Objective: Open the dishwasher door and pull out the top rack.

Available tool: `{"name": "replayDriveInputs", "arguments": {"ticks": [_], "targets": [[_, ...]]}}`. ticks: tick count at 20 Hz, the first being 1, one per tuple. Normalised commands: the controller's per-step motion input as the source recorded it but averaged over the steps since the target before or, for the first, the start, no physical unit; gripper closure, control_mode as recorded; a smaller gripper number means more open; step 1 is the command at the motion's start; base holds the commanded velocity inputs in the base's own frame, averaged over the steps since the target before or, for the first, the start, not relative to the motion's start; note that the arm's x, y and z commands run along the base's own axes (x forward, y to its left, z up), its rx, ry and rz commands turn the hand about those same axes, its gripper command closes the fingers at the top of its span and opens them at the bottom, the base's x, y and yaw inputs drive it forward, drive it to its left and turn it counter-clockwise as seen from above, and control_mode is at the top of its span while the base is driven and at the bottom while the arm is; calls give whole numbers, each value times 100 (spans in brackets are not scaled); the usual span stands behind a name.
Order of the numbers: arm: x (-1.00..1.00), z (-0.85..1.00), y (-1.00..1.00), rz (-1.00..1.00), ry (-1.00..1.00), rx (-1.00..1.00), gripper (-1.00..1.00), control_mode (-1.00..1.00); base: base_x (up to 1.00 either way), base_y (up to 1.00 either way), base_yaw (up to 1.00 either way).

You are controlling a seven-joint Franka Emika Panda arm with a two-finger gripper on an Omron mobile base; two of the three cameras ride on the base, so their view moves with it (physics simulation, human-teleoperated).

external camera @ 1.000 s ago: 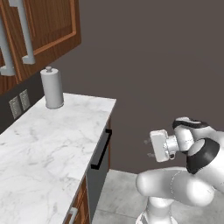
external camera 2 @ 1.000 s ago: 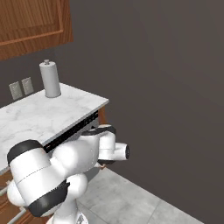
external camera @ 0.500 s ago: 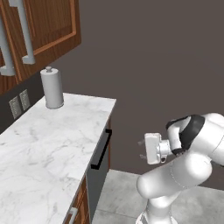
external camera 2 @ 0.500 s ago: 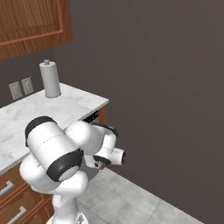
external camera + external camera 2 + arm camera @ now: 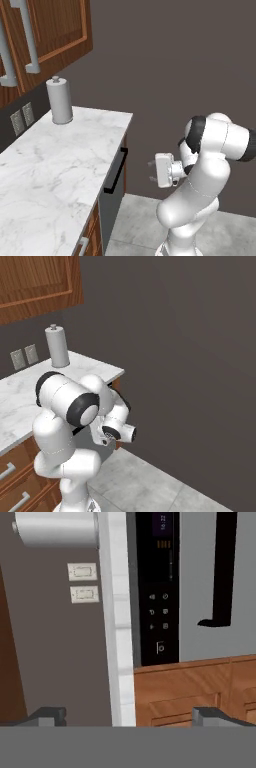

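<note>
The dishwasher door (image 5: 112, 202) is a dark grey panel under the marble counter, standing shut, with a black bar handle (image 5: 116, 170) near its top. My gripper (image 5: 151, 171) hangs in the air to the right of that handle, open, holding nothing and clear of the door. In the rolled hand view the door (image 5: 200, 587) and its handle (image 5: 222, 567) sit beside a black control strip (image 5: 157, 587). The gripper (image 5: 130, 717) has its fingertips (image 5: 46, 715) spread wide there. The top rack is hidden behind the shut door.
A paper towel roll (image 5: 60, 100) stands at the back of the marble counter (image 5: 50, 170). Wooden cabinets (image 5: 45, 35) hang above, and wooden drawers (image 5: 15, 471) flank the dishwasher. Grey floor tiles (image 5: 165, 486) spread out in front of a dark wall.
My arm has swung round and the hand has moved left, closer to the dishwasher door. The jaws have stayed open.
</note>
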Motion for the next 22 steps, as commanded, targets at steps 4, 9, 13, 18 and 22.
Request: {"name": "replayDriveInputs", "arguments": {"ticks": [4, 9, 13, 18, 22], "targets": [[22, -16, 28, 0, -2, 0, -100, -100, 0, 0, 0], [17, -14, 27, 0, -11, 0, -100, -100, 0, 0, 0], [13, -13, 23, 0, -10, 0, -100, -100, 0, 0, 0], [14, -17, 22, 0, -7, 0, -100, -100, 0, 0, 0], [16, -18, 21, 0, -5, 0, -100, -100, 0, 0, 0]]}}
